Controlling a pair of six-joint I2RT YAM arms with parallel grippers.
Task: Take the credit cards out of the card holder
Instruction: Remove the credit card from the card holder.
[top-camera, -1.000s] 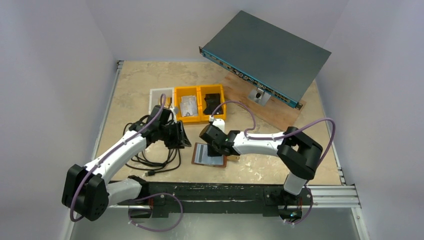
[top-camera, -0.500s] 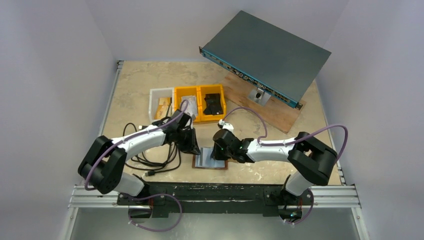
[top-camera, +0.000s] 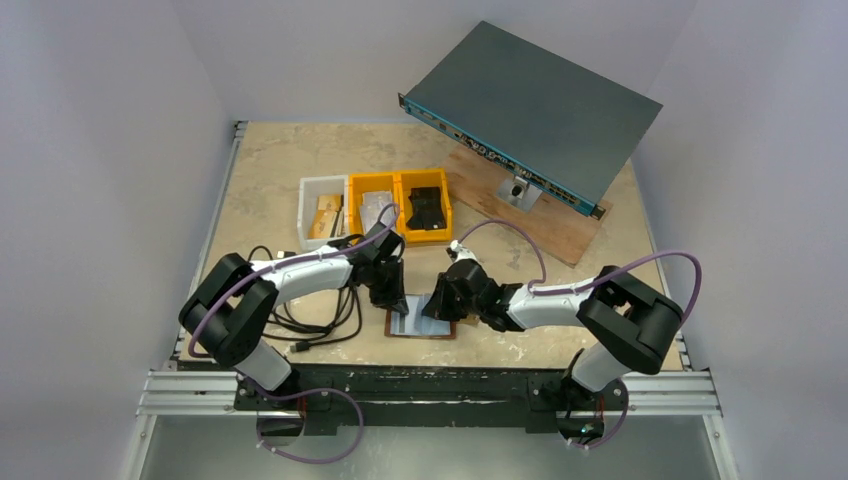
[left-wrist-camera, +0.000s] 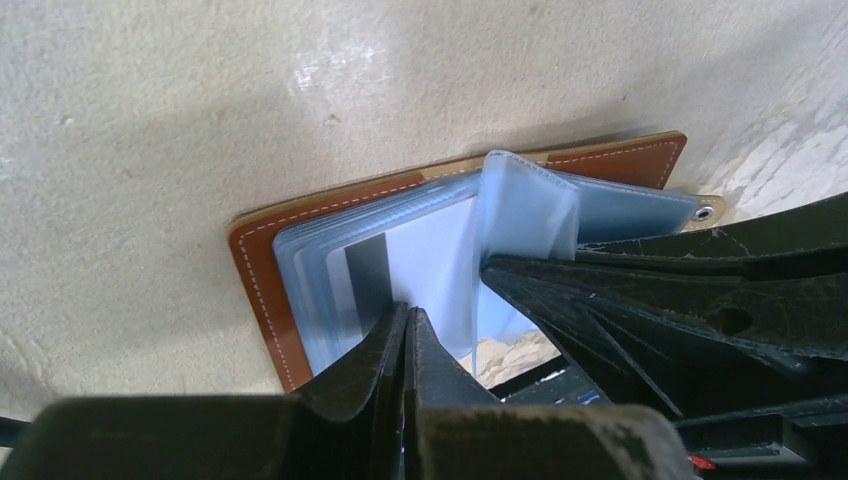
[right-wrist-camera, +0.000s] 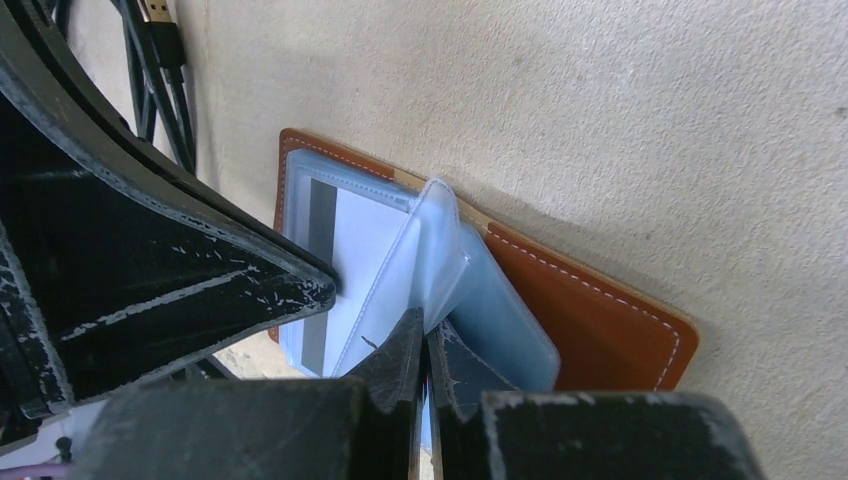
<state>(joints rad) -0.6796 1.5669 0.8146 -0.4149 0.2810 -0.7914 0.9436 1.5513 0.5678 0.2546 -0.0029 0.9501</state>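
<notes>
While both arms are down on it, the small brown leather folding card holder (top-camera: 412, 322) lies open and flat on the beige stone-look table (top-camera: 270, 160), near-centre, between the two wrists.

**Top view:**
- The left gripper (top-camera: 394, 299) sits at the holder's far-left corner, and the right gripper (top-camera: 438, 305) sits over its right half.
- The open holder's long axis runs left-right across the table.
- A few tan cards (top-camera: 327, 215) sit in the white plastic bin (top-camera: 305, 205), well beyond the holder.

**Left wrist view:**
- The left jaws are pressed together, tips down on the holder's left half.
- The tips sit over the face of a white card with a dark stripe (left-wrist-camera: 430, 255), which lies inside the clear pockets.
- You can't tell from here whether they've nipped the card or just the plastic.
- The stripe runs from the far edge straight toward those tips, so I read the card's long axis as pointing at the left gripper.

**Right wrist view:**
- The right jaws are also closed.
- They look clamped on one clear bluish plastic sleeve (right-wrist-camera: 432, 240), lifted off the stack like a turned page.
- That exposes the striped card just left of it.

**Call:**
- The left arm is nearer the card and in line with it, so the pull belongs to the left arm, drawn back along that axis.
- The right arm's job is to hold the sleeve up and pin the holder.
- I can't see which pocket end is open, so check that before you tug.
</notes>
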